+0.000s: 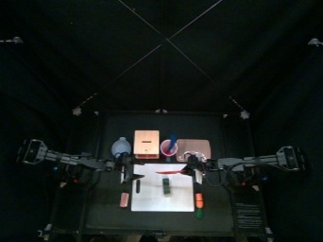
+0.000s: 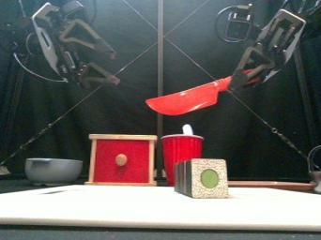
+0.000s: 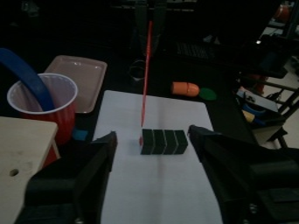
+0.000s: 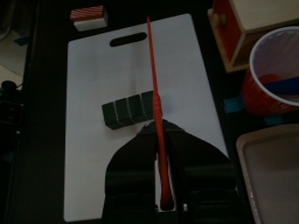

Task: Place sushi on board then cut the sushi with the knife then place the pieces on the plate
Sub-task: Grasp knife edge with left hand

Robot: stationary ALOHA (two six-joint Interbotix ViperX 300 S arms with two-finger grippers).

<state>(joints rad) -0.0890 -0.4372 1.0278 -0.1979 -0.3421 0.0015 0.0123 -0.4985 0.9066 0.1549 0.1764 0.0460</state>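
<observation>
Board [image 2: 75,202]: white, at table front.
Sushi [image 2: 205,178]: whole roll, lying on board.
Red knife [image 2: 189,97]: clamped in right gripper [image 2: 242,75], held in the air above sushi, apart from it.
Left gripper [image 3: 152,138]: jaws apart, empty, raised.
Behind board: cup [image 2: 182,155], box [image 2: 123,159], bowl [image 2: 53,169], tray [image 3: 76,70].

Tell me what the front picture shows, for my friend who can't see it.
The right gripper holds a red toy knife in the air above a sushi roll that stands on the white board. Behind are a wooden box with a red front, a red cup and a blue-grey bowl; the left gripper hangs open at upper left.
</observation>
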